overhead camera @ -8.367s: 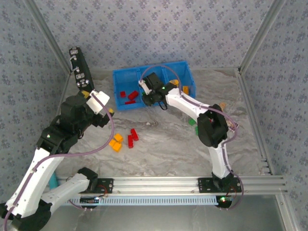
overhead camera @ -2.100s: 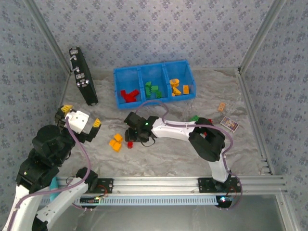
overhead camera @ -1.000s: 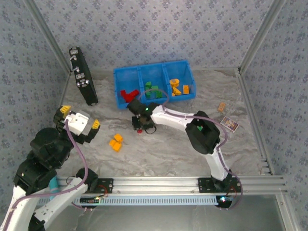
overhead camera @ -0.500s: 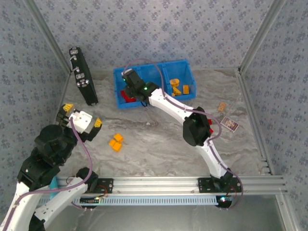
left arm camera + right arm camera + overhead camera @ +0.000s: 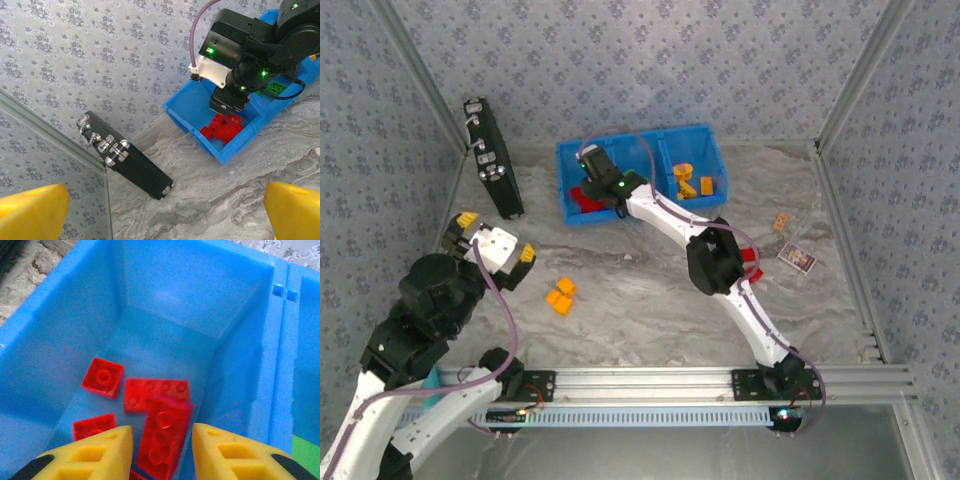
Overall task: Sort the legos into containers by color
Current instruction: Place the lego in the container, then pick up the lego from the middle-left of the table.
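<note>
Your right claw hangs over the left compartment of the blue tray at the far edge of the surface, jaws parted around a blurred red lego, seemingly loose. Your left claw gapes wide, empty.

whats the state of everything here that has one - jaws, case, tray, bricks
left jaws, wide open, nothing between them
right jaws, over the tray's left compartment, either side of a red brick, grip unclear
black case, shut, standing on edge
blue tray, upright, loose red bricks in its left compartment
orange bricks, on the table, not yet sorted
</note>
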Robot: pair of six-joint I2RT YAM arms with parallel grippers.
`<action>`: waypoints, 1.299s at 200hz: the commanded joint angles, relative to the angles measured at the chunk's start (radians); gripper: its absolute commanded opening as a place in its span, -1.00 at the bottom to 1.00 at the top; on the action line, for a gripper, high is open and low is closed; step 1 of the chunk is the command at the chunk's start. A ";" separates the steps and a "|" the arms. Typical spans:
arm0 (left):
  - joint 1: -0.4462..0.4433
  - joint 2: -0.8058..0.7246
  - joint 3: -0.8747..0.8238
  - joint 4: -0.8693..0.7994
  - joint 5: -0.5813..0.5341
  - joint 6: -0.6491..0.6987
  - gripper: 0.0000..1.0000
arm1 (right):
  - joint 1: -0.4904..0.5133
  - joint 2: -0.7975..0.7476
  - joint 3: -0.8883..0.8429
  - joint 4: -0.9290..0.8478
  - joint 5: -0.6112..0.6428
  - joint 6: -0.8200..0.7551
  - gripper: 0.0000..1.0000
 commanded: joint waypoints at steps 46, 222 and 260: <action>-0.006 0.023 0.008 0.035 -0.017 0.013 1.00 | 0.037 -0.143 -0.111 -0.002 -0.046 0.024 -0.08; -0.007 0.012 0.004 0.065 -0.001 0.013 1.00 | 0.287 -0.358 -0.660 0.133 -0.408 0.303 0.70; -0.007 0.012 0.006 0.065 0.006 0.011 1.00 | 0.316 -0.318 -0.628 0.037 -0.344 0.279 0.69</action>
